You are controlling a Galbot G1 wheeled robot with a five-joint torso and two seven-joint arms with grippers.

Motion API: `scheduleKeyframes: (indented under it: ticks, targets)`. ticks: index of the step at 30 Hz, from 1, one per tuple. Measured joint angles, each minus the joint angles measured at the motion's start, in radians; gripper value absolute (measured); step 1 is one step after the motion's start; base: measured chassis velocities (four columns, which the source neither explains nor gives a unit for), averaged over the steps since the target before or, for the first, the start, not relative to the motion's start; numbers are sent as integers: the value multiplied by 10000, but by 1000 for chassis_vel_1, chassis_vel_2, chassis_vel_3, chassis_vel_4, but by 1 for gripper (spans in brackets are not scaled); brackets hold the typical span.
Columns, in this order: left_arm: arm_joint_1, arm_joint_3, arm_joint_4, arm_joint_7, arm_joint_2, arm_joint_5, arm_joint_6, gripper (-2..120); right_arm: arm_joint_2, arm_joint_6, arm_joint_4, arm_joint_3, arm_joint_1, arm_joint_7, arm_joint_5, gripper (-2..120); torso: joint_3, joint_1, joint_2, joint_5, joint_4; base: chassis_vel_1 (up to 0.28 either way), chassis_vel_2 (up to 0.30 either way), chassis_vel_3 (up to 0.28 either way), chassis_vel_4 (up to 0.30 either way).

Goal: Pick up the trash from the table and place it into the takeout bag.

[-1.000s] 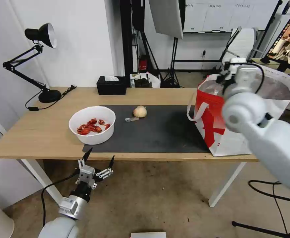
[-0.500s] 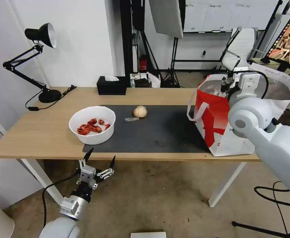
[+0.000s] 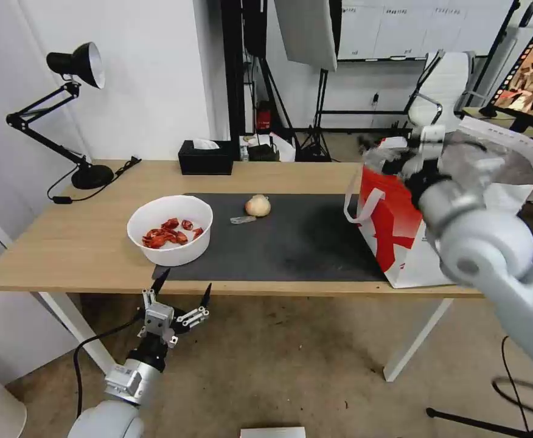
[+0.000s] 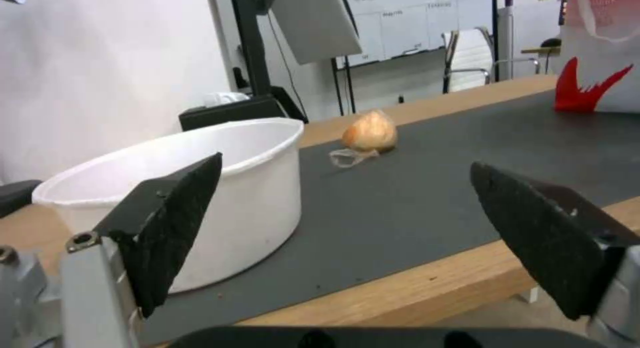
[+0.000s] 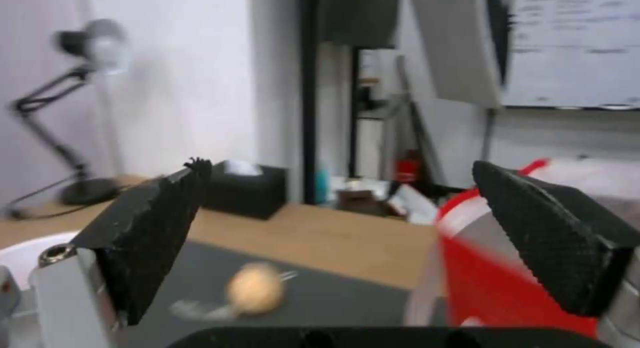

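On the dark mat (image 3: 291, 243) of the table (image 3: 84, 243) stand a white bowl of red shells (image 3: 169, 230), a tan bulb-like lump (image 3: 257, 205) and a small clear plastic scrap (image 3: 242, 219) beside it. The white-and-red takeout bag (image 3: 394, 237) stands at the mat's right end. My right gripper (image 3: 394, 163) hovers at the bag's near-left rim, open and empty (image 5: 347, 238), facing the lump (image 5: 255, 289). My left gripper (image 3: 181, 289) hangs open below the table's front edge, in front of the bowl (image 4: 220, 188).
A black tissue box (image 3: 205, 157) sits at the table's back edge and a black desk lamp (image 3: 75, 109) at the back left corner. Light stands, a chair and a screen fill the room behind. The mat between lump and bag is bare.
My right arm has swung down and to the right, and its gripper has shifted a little left at the bag's rim. The left arm and the trash have not moved.
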Motion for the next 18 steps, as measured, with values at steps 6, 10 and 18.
scheduleKeyframes:
  ticks: [6, 10, 18]
  targets:
    - [365, -160, -161, 25, -365, 162, -201, 100, 787, 1892, 268, 729, -3373, -1556, -2118, 100, 0, 0, -1, 1, 0, 0, 0, 0, 0]
    - [574, -245, -202, 39, -567, 299, -308, 100, 1810, 3067, 14, 868, -5412, -2013, -3900, 100, -1, -1, 0, -2, 2, 0, 0, 0, 0]
    - [679, -205, 10, 50, -706, 468, -394, 100, 3310, 4096, -1155, 920, -7604, -2178, -6023, 100, 0, -2, 0, -1, -1, 0, 0, 0, 0]
